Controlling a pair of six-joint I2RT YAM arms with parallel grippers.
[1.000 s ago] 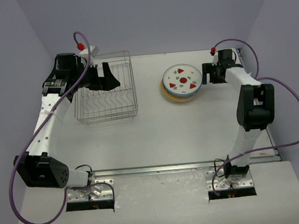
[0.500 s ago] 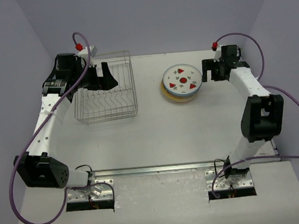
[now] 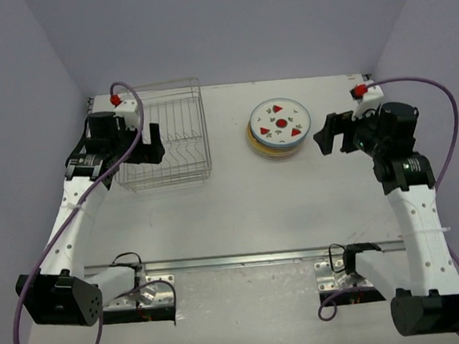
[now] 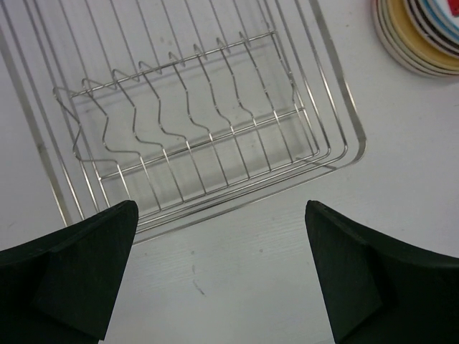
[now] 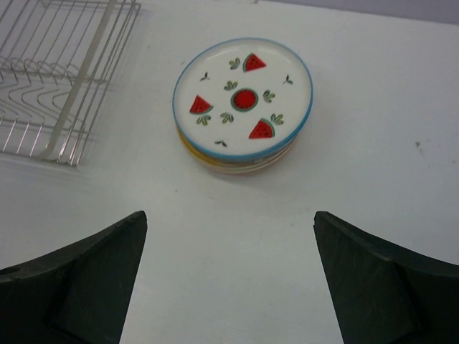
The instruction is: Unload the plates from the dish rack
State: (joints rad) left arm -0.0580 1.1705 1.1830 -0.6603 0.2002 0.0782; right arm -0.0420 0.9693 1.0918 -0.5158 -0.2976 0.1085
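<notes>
Near edge: both arm bases bolted down, L base [image 3: 139,292] and R base [image 3: 355,272], purple cable [image 3: 20,303] looping off each.

L arm [image 3: 76,209] runs up the table's [image 3: 241,211] left side. Left claw [image 3: 151,143] sits over the left part of the dish rack [image 3: 170,137], released. In the wrist view the left claw [image 4: 220,208] has its jaws wide apart w/ nothing btwn them, only bare table top and the rack's edge wires below. Can't tell if it touches the wire.

R arm [image 3: 413,204] runs up the right side. Right claw [image 3: 328,135] is near the right edge, pointed at the plates [image 3: 280,129], apart from them, no contact. Also released: wrist view shows the right claw [image 5: 231,215] w/ fingers spread and only table btwn them.

Dish rack [image 4: 201,122] is at the far-left corner area, its back close to the far edge. Slot wires upright and bare.

The plates [image 5: 242,97] are in one flat stack on the table, far half, a bit right of centre, well apart from the rack [image 5: 57,72]. Top plate [image 3: 280,119] is white w/ blue rim, red wedges and a red centre dot. Under it show yellow and tan rims. L wrist view catches the stack's edge [image 4: 416,36] w/ black stripes on one rim.
</notes>
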